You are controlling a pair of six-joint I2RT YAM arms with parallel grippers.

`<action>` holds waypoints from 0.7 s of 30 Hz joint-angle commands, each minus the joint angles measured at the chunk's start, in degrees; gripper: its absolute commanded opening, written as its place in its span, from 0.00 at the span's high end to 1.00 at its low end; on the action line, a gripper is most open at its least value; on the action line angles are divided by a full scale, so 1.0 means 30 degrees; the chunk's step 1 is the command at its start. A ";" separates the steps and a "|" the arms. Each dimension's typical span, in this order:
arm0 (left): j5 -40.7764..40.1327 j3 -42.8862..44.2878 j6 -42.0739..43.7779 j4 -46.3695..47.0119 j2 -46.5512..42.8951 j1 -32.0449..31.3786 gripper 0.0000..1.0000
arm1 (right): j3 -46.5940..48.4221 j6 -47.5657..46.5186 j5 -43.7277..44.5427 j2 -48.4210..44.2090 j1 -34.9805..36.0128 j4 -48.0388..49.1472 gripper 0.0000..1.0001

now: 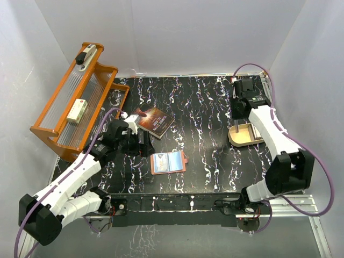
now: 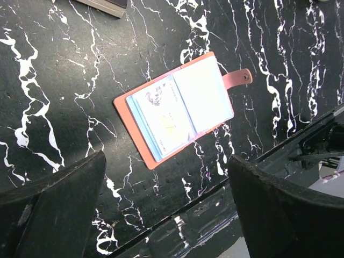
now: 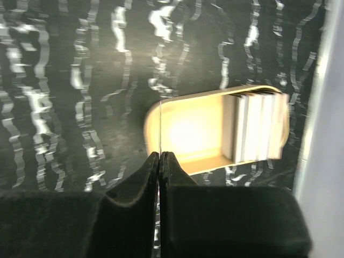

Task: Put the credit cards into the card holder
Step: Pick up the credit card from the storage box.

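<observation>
Left jaws spread above the open card holder (image 2: 121, 107); right jaws pressed together near a blurred tin (image 3: 188, 134).

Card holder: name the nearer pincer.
Left. The left pincer hovers open just beside the card holder; the right pincer, shut on a thin card, is across the table over the tin.

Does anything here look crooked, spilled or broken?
Nothing looks spilled or broken. The book and the wooden shelf are crooked, at an angle to the edges of the table.
</observation>
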 commanded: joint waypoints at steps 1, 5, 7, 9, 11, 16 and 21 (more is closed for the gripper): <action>0.0054 -0.0245 -0.0987 0.0023 -0.0679 -0.0040 0.07 | 0.0665 0.1392 -0.5335 -0.1995 -0.0048 0.0840 1.00; 0.1610 -0.0322 -0.2750 0.0829 -0.0659 -0.0059 0.11 | 0.0049 0.2186 -0.8725 -0.3291 -0.0015 0.1890 1.00; 0.2968 -0.0348 -0.3737 0.1590 -0.0580 -0.0059 0.14 | -0.0535 0.2712 -1.0601 -0.3990 0.0048 0.2592 1.00; 0.4128 -0.0429 -0.4759 0.2642 -0.0438 -0.0058 0.17 | -0.1326 0.3429 -1.2876 -0.4493 0.0184 0.3473 1.00; 0.4977 -0.0520 -0.5764 0.3693 -0.0303 -0.0048 0.19 | -0.2577 0.4593 -1.5149 -0.4937 0.0489 0.4841 1.00; 0.6704 -0.0718 -0.7874 0.6090 0.0214 -0.0066 0.24 | -0.5041 0.7379 -1.8152 -0.5768 0.2924 0.8110 1.00; 0.8531 -0.1155 -0.9485 0.8531 0.0817 -0.0056 0.29 | -0.7854 1.1848 -1.9367 -0.6654 0.5500 1.3845 1.00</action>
